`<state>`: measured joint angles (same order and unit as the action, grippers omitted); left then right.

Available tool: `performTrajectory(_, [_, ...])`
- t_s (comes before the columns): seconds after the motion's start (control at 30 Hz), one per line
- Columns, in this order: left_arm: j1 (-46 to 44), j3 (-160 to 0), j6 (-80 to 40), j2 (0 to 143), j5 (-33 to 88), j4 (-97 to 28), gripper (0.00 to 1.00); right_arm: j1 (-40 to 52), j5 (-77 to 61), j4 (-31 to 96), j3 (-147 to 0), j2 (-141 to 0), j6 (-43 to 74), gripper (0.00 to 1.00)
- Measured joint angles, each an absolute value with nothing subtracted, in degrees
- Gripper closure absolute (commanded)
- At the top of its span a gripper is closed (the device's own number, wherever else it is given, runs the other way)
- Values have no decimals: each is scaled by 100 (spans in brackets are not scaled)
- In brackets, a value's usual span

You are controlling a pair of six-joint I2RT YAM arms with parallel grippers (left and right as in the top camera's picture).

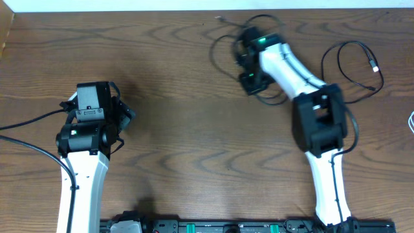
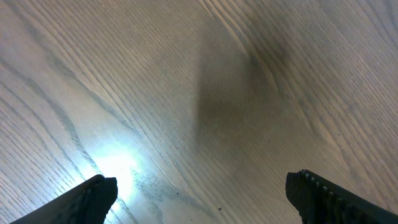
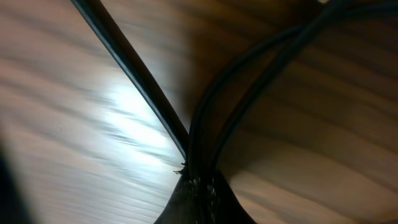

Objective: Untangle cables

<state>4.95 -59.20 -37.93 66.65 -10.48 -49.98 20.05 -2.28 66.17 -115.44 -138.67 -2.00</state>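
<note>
Item: cables, thin cords, black lot plus one white. Overhead view: the main tangle of cables [image 1: 242, 35] lies at the upper centre-right of the frame on the wooden surface [image 1: 194, 129], looped around the right tool [image 1: 248, 68], which sits in the middle of the coils. A separate black loop with a small plug end [image 1: 374, 65] lies at upper right, and a sliver of white cord [image 1: 411, 120] shows at the right edge. The left tool [image 1: 124, 115] is at mid-left, well apart from every cord. Left wrist view: fingers spread wide at the lower corners with nothing between them, over bare wood grain. Right wrist view: the jaws are pinched shut at lower centre on a bunch of black strands that fan upward and rightward; one further strand runs off to the upper left. Handling, judged: light, limp and smooth-jacketed, so likely to slide through a pinch and drag neighbouring loops along. Best taken near a plug end or on a single free strand clear of crossings, not on a bunch.
</note>
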Motion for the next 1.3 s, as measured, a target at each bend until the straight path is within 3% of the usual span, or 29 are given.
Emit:
performTrajectory(0.33, [495,-5920,-3793,6665,-1048,-5000,6,1319,-947,7282,-11511,-13867,-257,95])
performTrajectory(0.37, [495,-5920,-3791,6665,-1048,-5000,6,1321,-1070,7360,-11511,-13869,-259,89])
performTrajectory(0.43, [495,-5920,-3793,6665,-1048,-4998,6,1326,-1229,7509,-11524,-13867,-270,64])
performTrajectory(0.47, [495,-5920,-3793,6665,-1046,-5000,6,1330,-1293,7603,-11568,-13867,-285,39])
performTrajectory(0.5, [495,-5920,-3791,6665,-1048,-4998,6,1332,-1315,7662,-11609,-13867,-329,27])
performTrajectory(0.53, [495,-5920,-3791,6665,-1046,-5000,6,1332,-1313,7708,-11686,-13856,-336,22])
performTrajectory(0.6, [495,-5920,-3793,6665,-1046,-5000,6,1319,-1275,7710,-11843,-13764,-340,4])
performTrajectory(0.67, [495,-5920,-3793,6665,-1048,-5002,6,1284,-1186,7658,-11959,-13566,-377,1])
performTrajectory(0.8, [495,-5920,-3793,6665,-1048,-5000,6,1114,-913,7328,-12119,-12905,-283,5])
performTrajectory(0.83, [495,-5920,-3793,6665,-1048,-5002,6,1039,-878,7264,-12164,-12746,-257,15])
performTrajectory(0.93, [495,-5920,-3793,6665,-1048,-5002,6,786,-735,7067,-12274,-12427,-207,62])
performTrajectory(1.0, [495,-5920,-3791,6665,-1048,-5002,6,598,-550,6904,-12296,-12385,-189,81])
performTrajectory(1.2, [495,-5920,-3793,6665,-1048,-5004,6,148,-287,6775,-12291,-12820,-110,96])
performTrajectory(1.3, [495,-5920,-3791,6665,-1046,-5004,6,32,-248,6772,-12283,-13085,-43,99])
